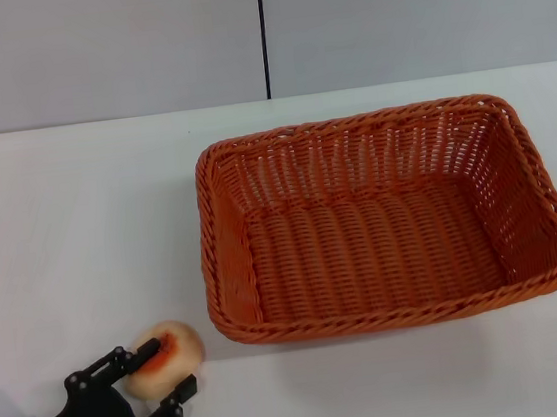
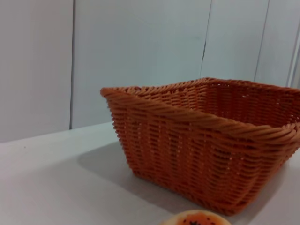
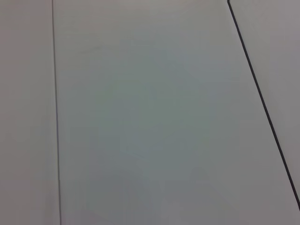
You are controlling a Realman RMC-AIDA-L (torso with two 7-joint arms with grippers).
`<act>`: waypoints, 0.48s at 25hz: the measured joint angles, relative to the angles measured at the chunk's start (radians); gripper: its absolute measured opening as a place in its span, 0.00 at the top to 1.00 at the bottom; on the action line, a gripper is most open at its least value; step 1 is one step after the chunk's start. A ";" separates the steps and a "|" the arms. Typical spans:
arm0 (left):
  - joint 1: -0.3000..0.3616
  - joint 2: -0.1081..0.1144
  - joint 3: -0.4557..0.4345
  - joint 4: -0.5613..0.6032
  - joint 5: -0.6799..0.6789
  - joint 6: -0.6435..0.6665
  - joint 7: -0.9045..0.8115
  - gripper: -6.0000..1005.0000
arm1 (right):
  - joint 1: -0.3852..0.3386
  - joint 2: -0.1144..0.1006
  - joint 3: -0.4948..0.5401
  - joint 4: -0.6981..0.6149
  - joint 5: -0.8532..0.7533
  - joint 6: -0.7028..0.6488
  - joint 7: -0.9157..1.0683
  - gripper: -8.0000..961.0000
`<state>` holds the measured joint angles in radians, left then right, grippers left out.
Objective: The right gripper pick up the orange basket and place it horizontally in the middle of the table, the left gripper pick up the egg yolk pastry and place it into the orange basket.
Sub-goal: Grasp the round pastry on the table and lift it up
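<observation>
The orange basket (image 1: 381,222) lies flat on the white table (image 1: 79,221), its long side across, slightly right of the middle, and it holds nothing. It fills the right half of the left wrist view as the orange basket (image 2: 206,140). The egg yolk pastry (image 1: 169,354) rests on the table near the front left, off the basket's front-left corner; only its top shows as the egg yolk pastry (image 2: 197,219). My left gripper (image 1: 170,368) reaches in from the front-left corner, with one black finger on each side of the pastry and touching it. The right gripper is out of view.
A grey panelled wall (image 1: 258,30) with a dark vertical seam stands behind the table. The right wrist view shows only the grey panelled wall (image 3: 150,112). Bare tabletop lies left of the basket and along the front edge.
</observation>
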<state>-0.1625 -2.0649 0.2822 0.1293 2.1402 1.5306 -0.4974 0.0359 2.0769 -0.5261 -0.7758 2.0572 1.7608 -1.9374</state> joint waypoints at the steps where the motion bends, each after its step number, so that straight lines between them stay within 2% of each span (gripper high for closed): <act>1: 0.001 0.000 -0.001 0.001 -0.002 0.009 0.000 0.28 | 0.004 0.000 0.000 0.009 0.000 -0.001 0.000 0.45; 3: 0.000 0.000 -0.002 0.001 -0.002 0.011 0.000 0.28 | 0.006 0.000 0.001 0.014 0.000 -0.001 0.000 0.45; 9: -0.004 0.000 -0.001 0.001 0.000 0.009 0.000 0.47 | 0.013 -0.001 0.002 0.024 0.000 -0.002 0.000 0.45; 11: -0.004 0.000 -0.001 0.001 0.000 0.008 0.000 0.68 | 0.014 -0.001 0.002 0.031 0.000 -0.003 0.000 0.45; 12: -0.004 0.000 -0.001 0.001 0.000 0.008 0.000 0.69 | 0.014 -0.001 0.002 0.031 0.000 -0.003 0.000 0.45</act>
<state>-0.1663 -2.0647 0.2816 0.1300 2.1402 1.5387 -0.4969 0.0495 2.0760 -0.5245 -0.7445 2.0572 1.7577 -1.9374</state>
